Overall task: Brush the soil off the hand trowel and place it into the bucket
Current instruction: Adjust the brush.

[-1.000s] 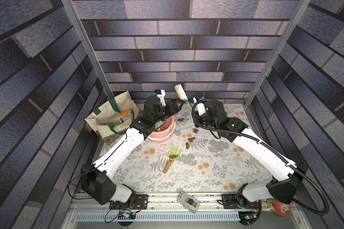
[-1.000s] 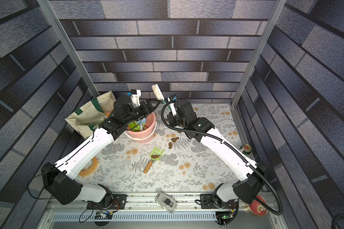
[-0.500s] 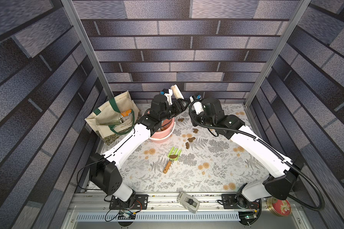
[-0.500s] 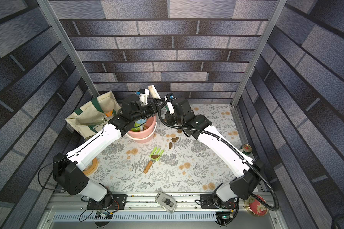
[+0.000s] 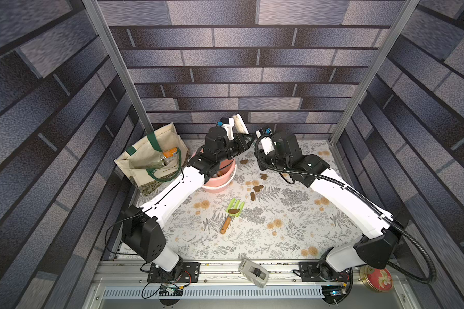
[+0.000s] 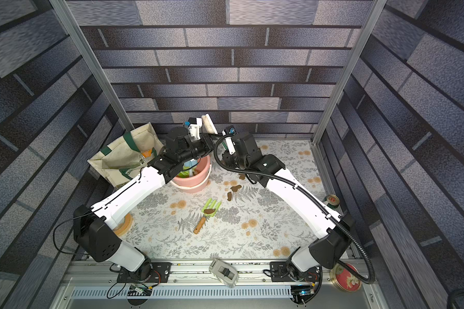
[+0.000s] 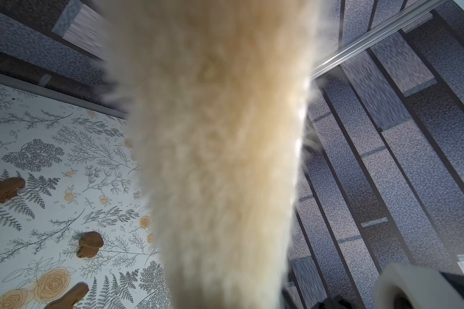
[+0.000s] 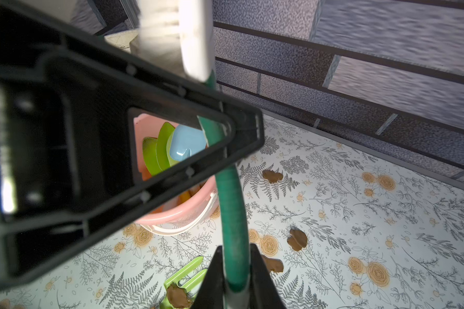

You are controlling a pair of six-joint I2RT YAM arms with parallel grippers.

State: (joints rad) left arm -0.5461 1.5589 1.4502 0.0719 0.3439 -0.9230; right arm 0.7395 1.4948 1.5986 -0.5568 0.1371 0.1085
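trowel (image 5: 230,217) is lying flat on mat (image 5: 279,227), near bucket (image 5: 216,188) on its arm-base side, putty-like soil (image 5: 234,211) blob sitting on the green pronged head. It's looking light and stiff, and the bare orange handle is probably the clean grab spot. Up past bucket's far side, left gripper (image 8: 217,131) is pinching brush (image 5: 240,125) handle. Right gripper (image 8: 235,270) is straddling the same handle, can't tell if it's clamping

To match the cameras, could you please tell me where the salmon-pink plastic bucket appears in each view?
Both top views: salmon-pink plastic bucket partly hidden by the left arm.
Left wrist: not in it.
Right wrist: behind the left fingers.
Shared landmark: cream-bristled brush.
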